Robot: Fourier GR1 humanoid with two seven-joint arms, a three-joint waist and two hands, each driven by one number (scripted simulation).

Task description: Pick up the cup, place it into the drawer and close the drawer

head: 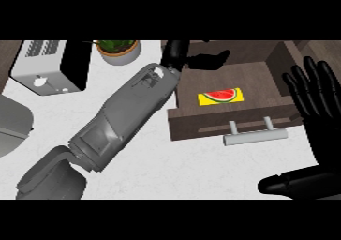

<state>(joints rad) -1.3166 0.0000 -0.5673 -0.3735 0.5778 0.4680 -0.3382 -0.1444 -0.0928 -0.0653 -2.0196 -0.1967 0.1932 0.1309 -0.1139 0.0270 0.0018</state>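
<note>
The wooden drawer (201, 119) stands pulled open at the counter's right, its metal handle (256, 136) facing me. A yellow card with a watermelon slice (220, 97) lies inside it. My left forearm runs diagonally from the lower left up to the drawer's far left corner, where my left hand (176, 51) hangs over the drawer's back edge. No cup shows anywhere; the hand may hide it. My right hand (315, 93) rests open at the right edge, fingers up, beside the drawer.
A white toaster (45, 65) stands at the back left, with a potted plant (118, 49) to its right. A grey rounded object (7, 124) sits at the left edge. White counter (194, 164) lies in front of the drawer.
</note>
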